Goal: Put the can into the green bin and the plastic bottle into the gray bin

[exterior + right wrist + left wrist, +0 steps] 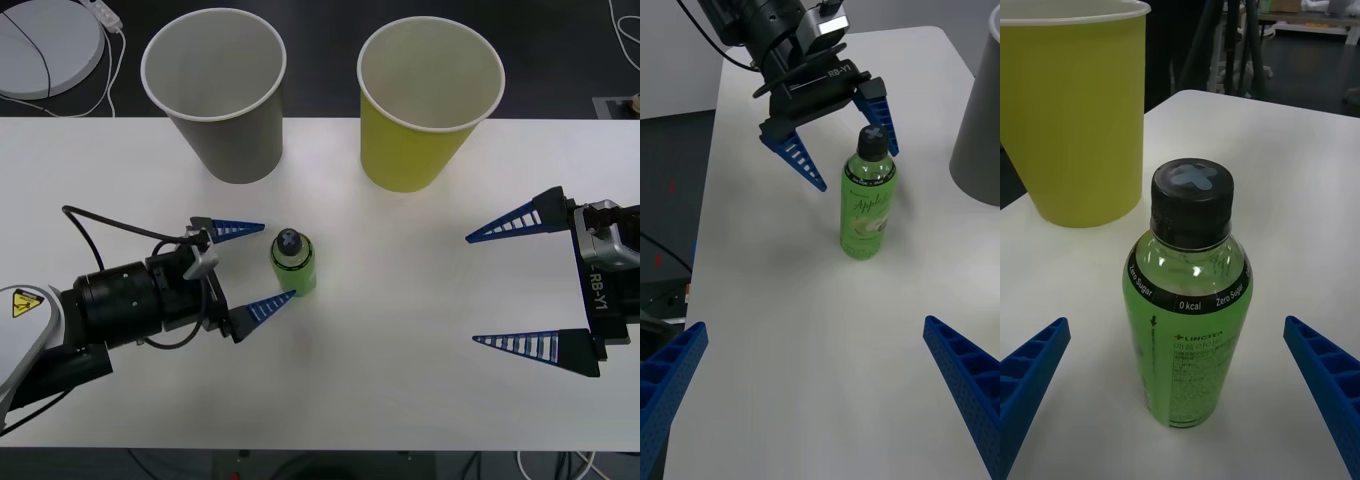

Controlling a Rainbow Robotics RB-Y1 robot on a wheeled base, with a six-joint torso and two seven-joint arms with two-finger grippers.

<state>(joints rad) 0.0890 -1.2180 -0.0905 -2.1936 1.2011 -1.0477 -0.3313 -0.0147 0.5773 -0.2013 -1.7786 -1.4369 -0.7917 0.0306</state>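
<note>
The plastic bottle (292, 265), bright green with a black cap, stands upright at the table's middle. My left gripper (278, 261) is open, its blue fingers just short of the bottle on either side, not touching it; in the left wrist view the bottle (1187, 315) stands close between them. The gray bin (230, 130) and the green bin (415, 140) stand upright side by side at the table's far edge, gray on the left. My right gripper (471, 290) hangs open and holds nothing at the right, well away from the bottle (865, 210). The can is out of view.
The white table (400, 400) is bare between the bottle and the right gripper. A black cable (95, 225) loops over the left arm. Beyond the far edge, a white round disc (45, 45) with a cord lies on the floor.
</note>
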